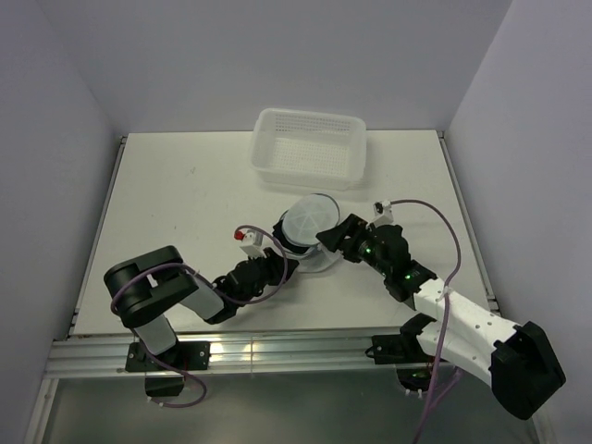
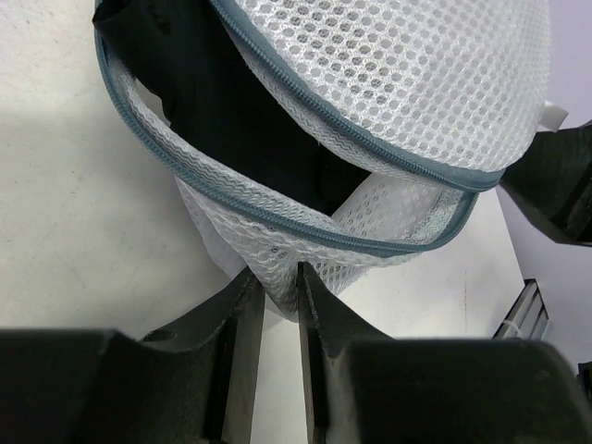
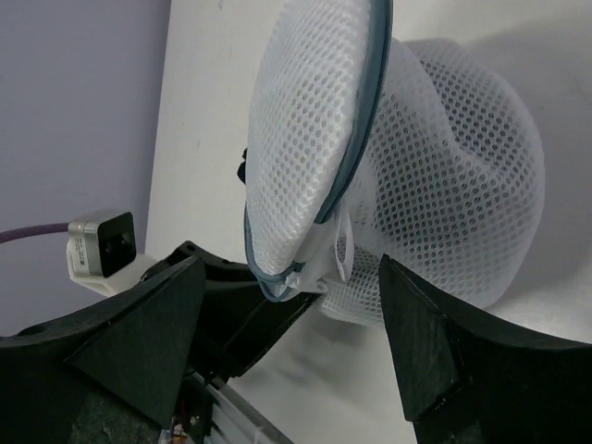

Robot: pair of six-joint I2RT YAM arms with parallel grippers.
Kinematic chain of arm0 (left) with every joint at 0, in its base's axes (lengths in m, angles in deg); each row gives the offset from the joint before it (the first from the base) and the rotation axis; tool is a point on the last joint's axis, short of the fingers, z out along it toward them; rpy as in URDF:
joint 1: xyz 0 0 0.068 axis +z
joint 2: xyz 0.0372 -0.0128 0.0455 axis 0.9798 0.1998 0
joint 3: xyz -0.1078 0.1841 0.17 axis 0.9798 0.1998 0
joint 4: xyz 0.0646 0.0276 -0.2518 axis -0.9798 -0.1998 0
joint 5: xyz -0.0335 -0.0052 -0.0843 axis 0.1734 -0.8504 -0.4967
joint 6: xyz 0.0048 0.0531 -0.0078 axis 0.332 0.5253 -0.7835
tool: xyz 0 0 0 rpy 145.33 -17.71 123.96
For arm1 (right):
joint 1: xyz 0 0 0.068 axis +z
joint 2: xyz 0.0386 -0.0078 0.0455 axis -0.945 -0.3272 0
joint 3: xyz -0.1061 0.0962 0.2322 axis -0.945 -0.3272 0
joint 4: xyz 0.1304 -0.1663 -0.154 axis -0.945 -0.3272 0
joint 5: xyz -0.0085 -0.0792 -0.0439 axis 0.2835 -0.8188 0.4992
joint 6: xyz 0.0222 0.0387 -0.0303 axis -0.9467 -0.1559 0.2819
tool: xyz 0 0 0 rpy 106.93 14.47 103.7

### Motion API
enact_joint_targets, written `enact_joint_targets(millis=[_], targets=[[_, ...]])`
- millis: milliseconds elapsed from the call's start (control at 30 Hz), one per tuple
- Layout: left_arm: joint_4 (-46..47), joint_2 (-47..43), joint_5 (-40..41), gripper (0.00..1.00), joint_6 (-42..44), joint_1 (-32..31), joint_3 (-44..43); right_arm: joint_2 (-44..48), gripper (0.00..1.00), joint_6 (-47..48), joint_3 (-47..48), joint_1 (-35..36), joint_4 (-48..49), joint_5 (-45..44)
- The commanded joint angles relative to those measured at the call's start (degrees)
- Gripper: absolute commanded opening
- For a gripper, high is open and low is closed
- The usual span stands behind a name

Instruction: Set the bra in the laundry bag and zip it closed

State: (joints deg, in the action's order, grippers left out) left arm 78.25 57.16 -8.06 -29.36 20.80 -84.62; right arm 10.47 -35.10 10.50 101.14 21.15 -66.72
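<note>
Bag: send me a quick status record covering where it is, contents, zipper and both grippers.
bag: on the table, just in front of the basket
contents: bra inside, black fabric showing in the gap
zipper: open, the two halves apart
left gripper: shut on the lower half's mesh
right gripper: open, the bag's rim end between its fingers
left to do: zip the bag closed
</note>
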Motion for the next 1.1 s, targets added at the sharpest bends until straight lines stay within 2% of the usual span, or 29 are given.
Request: enact_joint_targets(millis=[0,100,133,300,400,433,467,533,567,600,633,700,733,767,800,967,1067], targets=[[-1.11,-2.33,1.64,0.26,1.86,-0.78,-1.69,-1.35,0.82,-3.57,-0.32,1.23,4.23,0.63],[-1.9,-2.68,1.64,0.26,2.21,-0.95,-2.13,-2.84,0.8,-4.37,-0.58,1.23,6.77,-0.51],[-2.08,-2.68,1.47,0.25,2.39,-0.95,-2.21,-3.37,0.73,-4.63,-0.58,1.23,7.39,-0.78],[-3.57,-4.0,1.9,0.25,3.18,-1.13,-2.04,-8.64,0.58,-4.54,1.0,1.14,11.43,-2.18],[-6.12,-6.54,1.99,0.28,4.14,-1.22,-2.3,-10.49,0.32,-5.16,1.97,1.05,13.19,-2.01],[-7.34,-7.42,2.25,0.31,4.49,-1.22,-2.39,-10.41,0.24,-5.68,1.71,1.05,14.33,-1.92],[-9.36,-8.73,2.34,0.42,4.67,-1.22,-3.0,-9.63,0.21,-5.86,1.27,1.05,14.6,-2.1],[-16.21,-13.56,3.3,0.54,5.81,-1.57,-3.27,-8.75,0.13,-5.69,1.26,1.75,13.38,-3.94],[-19.36,-15.67,4.09,0.6,6.16,-2.35,-3.97,-8.13,0.12,-5.51,1.52,2.01,12.94,-4.2],[-26.18,-19.69,5.23,0.61,6.52,-3.23,-4.49,-7.86,0.11,-5.43,1.61,2.63,12.67,-4.12],[-29.12,-21.65,6.55,0.6,7.39,-5.33,-5.2,-7.69,0.06,-5.42,1.61,3.07,11.71,-6.03],[-37.01,-26.91,9.02,0.52,7.05,-7.36,-5.99,-7.6,0.02,-5.6,1.88,4.03,10.74,-7.37],[-38.98,-28.16,9.29,0.46,6.7,-8.41,-6.52,-7.6,0.01,-5.95,1.79,4.21,10.99,-7.63],[-41.08,-29.04,10.07,0.32,6.17,-10.25,-8.17,-7.69,0.0,-6.3,1.53,4.39,11.17,-8.5],[-42.76,-29.92,10.6,0.28,5.82,-11.23,-9.23,-7.6,0.0,-6.48,1.53,4.74,11.09,-9.04],[-44.18,-24.76,10.08,0.19,5.72,-12.99,-17.67,-7.07,0.0,-6.39,2.05,6.23,10.21,-11.41],[-44.79,-17.21,11.74,0.22,7.66,-12.91,-23.38,-6.55,0.0,-5.95,2.49,6.5,9.24,-11.06]])
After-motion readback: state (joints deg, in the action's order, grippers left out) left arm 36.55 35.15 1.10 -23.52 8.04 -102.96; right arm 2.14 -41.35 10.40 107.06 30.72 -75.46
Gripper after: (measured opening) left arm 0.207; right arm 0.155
